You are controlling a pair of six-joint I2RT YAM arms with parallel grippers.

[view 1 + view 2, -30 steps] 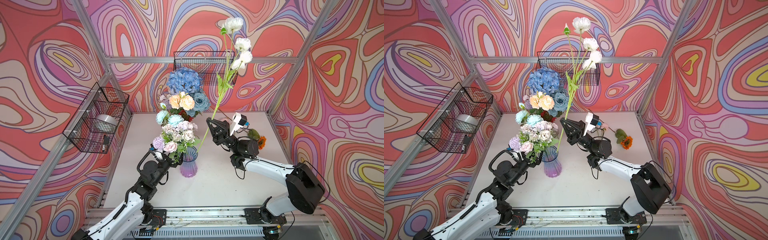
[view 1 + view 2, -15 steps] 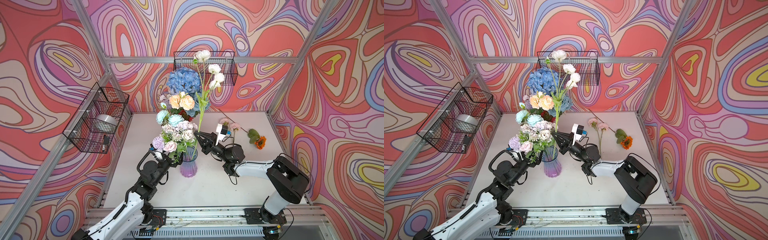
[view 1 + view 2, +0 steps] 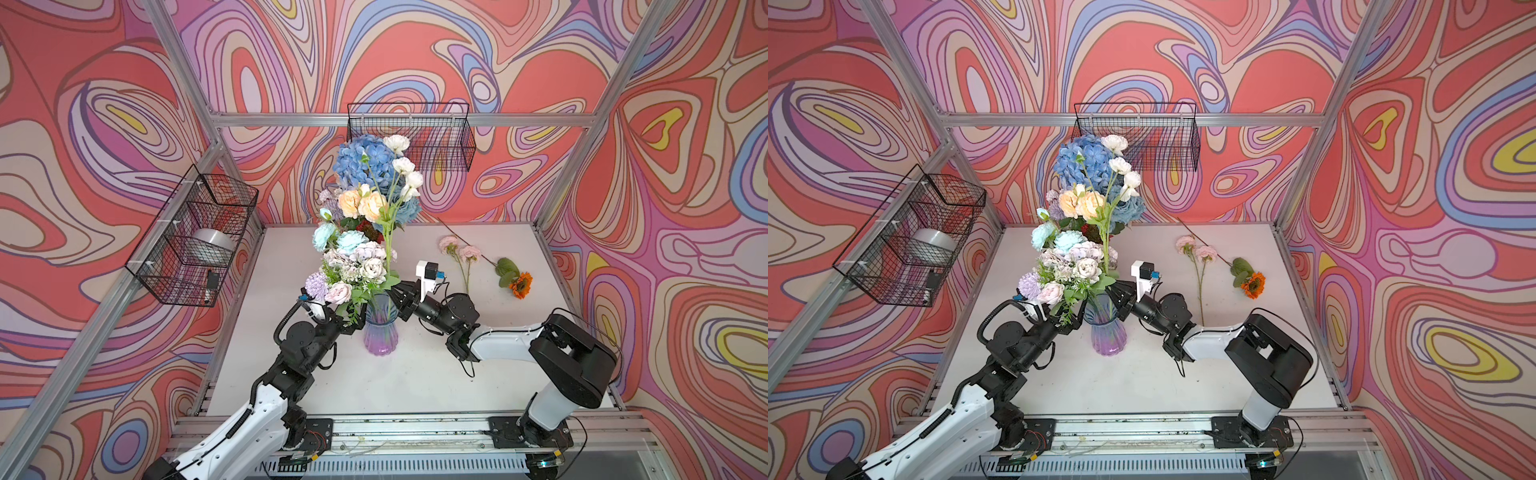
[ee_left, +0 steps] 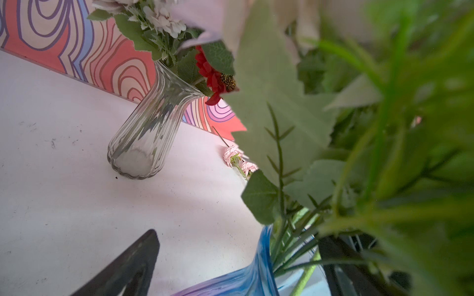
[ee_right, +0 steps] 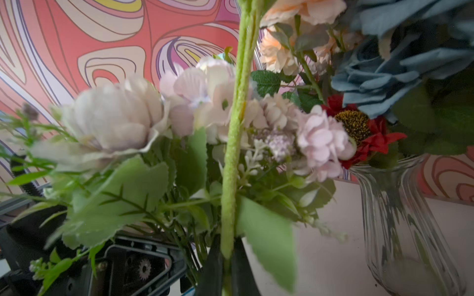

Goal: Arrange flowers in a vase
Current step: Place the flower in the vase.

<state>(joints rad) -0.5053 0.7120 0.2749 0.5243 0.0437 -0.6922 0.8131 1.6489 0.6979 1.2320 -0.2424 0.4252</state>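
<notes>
Right wrist view shows the right end effector [image 5: 227, 271] clamped shut on the thick green stalk of a white-flowered stem [image 5: 236, 128], which rises straight up in front of the bouquets. In both top views this end effector [image 3: 400, 291] [image 3: 1119, 293] sits just beside the mouth of the blue-and-purple glass vase [image 3: 380, 332] [image 3: 1109, 332], and the held stem's white blooms [image 3: 405, 166] stand high among the other flowers. Whether the stem's lower end is inside the vase cannot be told.

That vase stands upright near the middle of the worktop [image 3: 415, 386] and holds pale cream and pink roses with leafy greenery and a lilac pompom [image 3: 316, 286].

Behind it, a clear ribbed glass vase [image 4: 146, 133] [image 5: 405, 225] holds a red sunflower [image 5: 359, 128], peach roses [image 3: 359, 203], a dusty blue rose [image 5: 384, 66] and the blue hydrangea [image 3: 365, 160].

The left end effector [image 3: 345, 326] stands with its jaws spread wide under the foliage, at the coloured vase's rim, gripping nothing; one dark finger [image 4: 128, 266] shows in the left wrist view.

A pink two-bloom stem [image 3: 459, 253] and an orange sunflower [image 3: 521, 284] lie loose on the worktop, well apart from both vases.

The wire basket [image 3: 191, 241] on the side wall holds a silvery round object [image 3: 212, 245]. Another wire basket [image 3: 440, 137] hangs on the back wall.
</notes>
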